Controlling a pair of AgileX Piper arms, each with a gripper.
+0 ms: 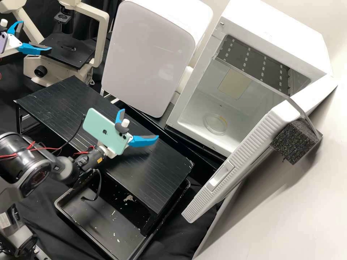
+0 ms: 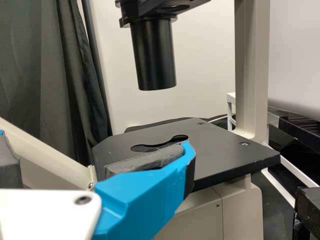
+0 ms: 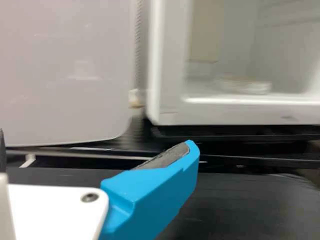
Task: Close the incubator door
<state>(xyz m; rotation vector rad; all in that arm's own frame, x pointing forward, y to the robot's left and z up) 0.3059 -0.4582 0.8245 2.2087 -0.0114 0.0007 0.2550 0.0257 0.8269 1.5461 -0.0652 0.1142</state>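
The white incubator stands at the right of the high view with its door swung wide, a latch handle on the door's edge. My right gripper is open above the black stand, left of the door and apart from it. Over by the microscope, my left gripper is also open. In the right wrist view, the right gripper faces the incubator's front frame. The left wrist view has the left gripper before the microscope stage.
Beside the incubator is a white device with a large flat front. A round clear dish lies inside the chamber. The black stand rises over a black tray. Black foam sits behind the door.
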